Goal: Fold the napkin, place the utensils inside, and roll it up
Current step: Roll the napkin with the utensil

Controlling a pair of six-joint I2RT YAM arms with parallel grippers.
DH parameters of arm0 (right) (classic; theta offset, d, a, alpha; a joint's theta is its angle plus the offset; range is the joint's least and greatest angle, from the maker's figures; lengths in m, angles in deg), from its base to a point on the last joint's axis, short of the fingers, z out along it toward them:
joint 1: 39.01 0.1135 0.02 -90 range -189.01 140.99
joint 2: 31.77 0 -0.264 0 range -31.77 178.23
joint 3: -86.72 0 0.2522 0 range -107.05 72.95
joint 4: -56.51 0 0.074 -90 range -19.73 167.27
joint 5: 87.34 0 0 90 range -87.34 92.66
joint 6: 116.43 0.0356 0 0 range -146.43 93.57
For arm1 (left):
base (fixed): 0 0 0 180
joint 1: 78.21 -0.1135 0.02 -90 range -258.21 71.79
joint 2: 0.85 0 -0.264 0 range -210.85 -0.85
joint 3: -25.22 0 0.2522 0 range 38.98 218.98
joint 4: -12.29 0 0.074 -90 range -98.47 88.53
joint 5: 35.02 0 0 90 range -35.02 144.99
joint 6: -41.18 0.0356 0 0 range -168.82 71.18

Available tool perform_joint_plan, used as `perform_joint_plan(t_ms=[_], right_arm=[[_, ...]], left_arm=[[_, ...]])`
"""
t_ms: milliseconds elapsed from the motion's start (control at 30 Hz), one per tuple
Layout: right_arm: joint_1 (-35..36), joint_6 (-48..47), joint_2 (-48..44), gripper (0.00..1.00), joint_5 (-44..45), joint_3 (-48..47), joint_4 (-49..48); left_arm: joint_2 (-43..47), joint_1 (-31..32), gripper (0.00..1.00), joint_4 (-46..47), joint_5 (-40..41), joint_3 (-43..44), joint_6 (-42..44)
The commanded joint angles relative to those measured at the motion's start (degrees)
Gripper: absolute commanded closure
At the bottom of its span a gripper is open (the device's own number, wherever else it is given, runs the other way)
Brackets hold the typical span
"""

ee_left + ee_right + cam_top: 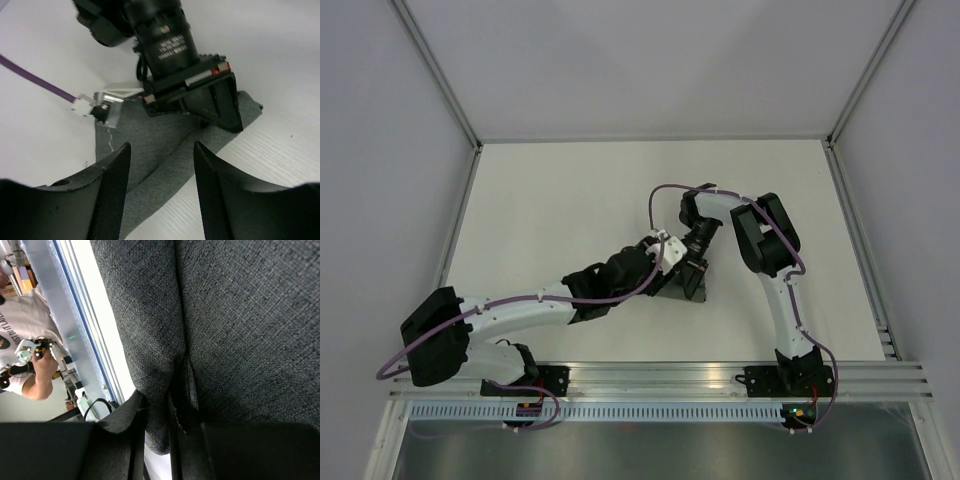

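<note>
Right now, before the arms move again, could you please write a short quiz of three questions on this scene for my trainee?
1. True or false: the left claw is open.
2. What does the right claw pinch? A) a fold of the napkin B) a spoon C) a cup
3. In how many of the three views can the fork be seen?
Key: 1 true; 2 A; 3 zero.

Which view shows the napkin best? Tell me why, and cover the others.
Left wrist: the napkin lies folded on the table, edges and stitched hem visible. Right wrist shows only close-up weave, a fold between its fingers. Top external shows only a dark sliver.
</note>
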Motion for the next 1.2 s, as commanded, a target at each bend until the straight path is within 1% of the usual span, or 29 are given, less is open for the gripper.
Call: perform_joint_plan(t_ms=[0,133,233,533,667,800,900,933,967,1000,1033,1067,1100,1133,1167], right_arm=[[-0.73,-3.44,3.71,0.82,6.48,-1.02,-5.13],[-1.60,-3.44,4.59,0.82,6.92,-1.46,-5.40],[-2.13,-3.62,4.94,0.82,6.83,-1.54,-5.49],[-2.84,-3.88,5.56,0.82,6.83,-1.63,-5.49],[-2.84,-3.79,5.73,0.82,6.74,-1.63,-5.49],[-3.10,-3.79,5.91,0.82,6.48,-1.63,-5.49],[-3.36,-3.97,5.74,0.81,6.22,-1.63,-5.49],[-3.36,-3.97,5.65,0.80,6.04,-1.63,-5.49],[-3.45,-4.06,5.39,0.79,5.69,-1.63,-5.49],[-3.45,-4.14,5.12,0.75,5.34,-1.55,-5.49],[-3.54,-4.32,4.95,0.72,5.08,-1.54,-5.31],[-3.54,-4.41,4.33,0.69,4.81,-1.54,-5.14],[-3.63,-4.58,3.98,0.61,4.11,-1.63,-4.96],[-3.71,-4.93,3.54,0.58,3.76,-1.72,-4.26],[-3.80,-5.55,2.49,0.54,3.15,-1.72,-3.82]], left_arm=[[-4.56,4.14,0.41,3.18,5.88,-0.13,7.04],[-13.78,7.31,0.41,1.34,6.86,2.76,9.68],[-18.27,8.28,0.41,0.72,7.12,4.09,11.36],[-23.47,8.46,0.38,4.67,8.35,4.27,15.57],[-25.84,8.46,0.38,5.47,7.92,4.27,15.93],[-28.04,8.19,0.41,5.56,5.55,3.57,15.67],[-29.01,7.84,0.48,5.03,3.26,3.48,15.23],[-29.27,7.49,0.57,4.25,2.65,3.56,14.79],[-29.54,7.32,0.63,3.89,1.60,3.83,14.61],[-29.71,7.14,0.69,3.45,0.98,4.09,14.44],[-30.06,6.79,0.78,2.92,0.19,4.27,14.17],[-30.41,6.61,0.80,1.79,-1.39,4.44,14.00],[-30.59,6.35,0.83,1.17,-2.10,4.97,13.82],[-30.94,6.00,0.88,0.81,-2.63,5.14,13.47],[-30.94,5.91,0.89,0.29,-3.94,5.15,13.38]])
